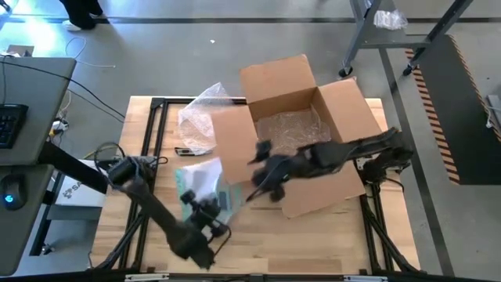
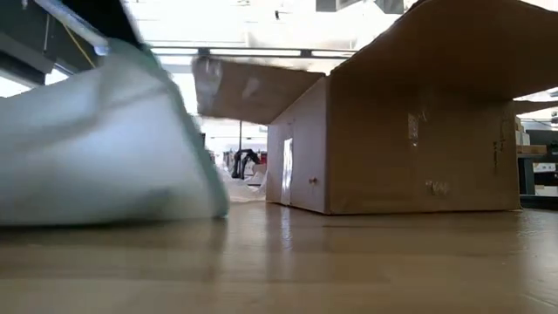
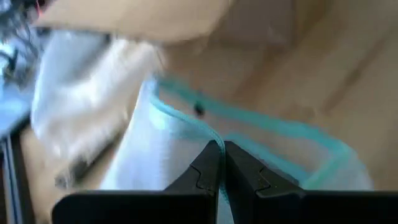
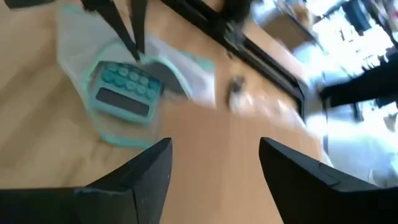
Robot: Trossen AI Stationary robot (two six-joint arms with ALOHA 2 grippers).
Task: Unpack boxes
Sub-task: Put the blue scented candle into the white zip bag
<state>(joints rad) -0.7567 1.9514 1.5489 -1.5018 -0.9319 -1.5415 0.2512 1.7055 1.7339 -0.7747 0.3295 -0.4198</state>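
Note:
The brown cardboard box (image 1: pixel 305 133) stands open on the table's far right half, its flaps spread and bubble wrap (image 1: pixel 293 129) inside. A clear pouch with a teal edge (image 1: pixel 205 184) holds a teal device (image 4: pixel 124 87) and sits left of the box. My left gripper (image 3: pixel 221 149) is shut on the pouch's edge. My right gripper (image 4: pixel 214 155) hangs open with nothing between its fingers. It is above the box's near left corner (image 1: pixel 262 168). My left gripper pinches the pouch's teal-edged rim (image 3: pixel 208 134) between its two fingertips, slanting down from the near left. The pouch's upper part is raised under the fingers, and its lower part (image 2: pixel 105 214) rests on the table.
A loose bubble wrap sheet (image 1: pixel 200 117) lies against the box's far left flap. Black frame rails (image 1: pixel 156 125) run along the table's edges. A desk with a keyboard (image 1: pixel 12 125) stands beyond the left edge. Bare wood (image 1: pixel 313 243) lies toward the near edge.

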